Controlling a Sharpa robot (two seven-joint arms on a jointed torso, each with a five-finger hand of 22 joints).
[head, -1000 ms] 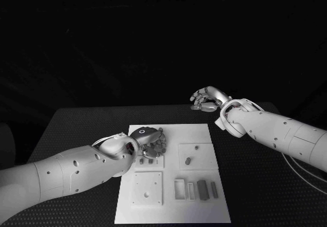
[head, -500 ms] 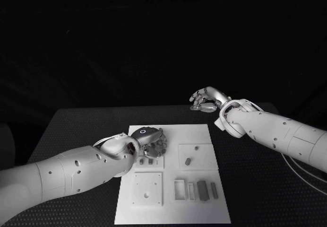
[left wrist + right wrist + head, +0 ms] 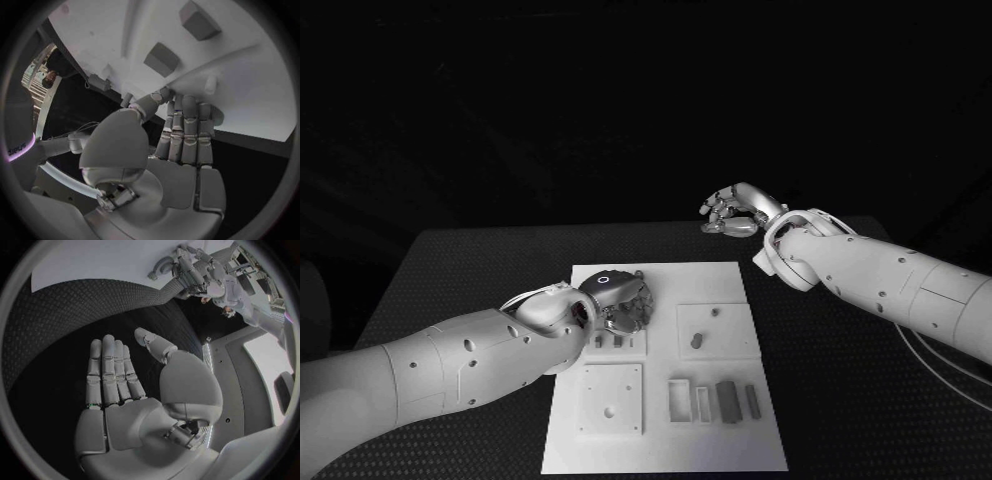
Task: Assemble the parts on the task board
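Left hand hovers over task board mid-left, apparently empty, fingers partly curled; right hand idle, released, upper right. Next: descend onto a part.

This looks like a robotics lab or test cell. A black, dimpled mat covers the surface, and beyond the fingers everything falls into darkness, as in a staged recording setup. On the mat lies a white board with recessed blocks and small grey parts, a bench test fixture rather than anything domestic. Just past the left fingers, the wrist view catches a strip of room with what seem to be racks or equipment, too small to tell.
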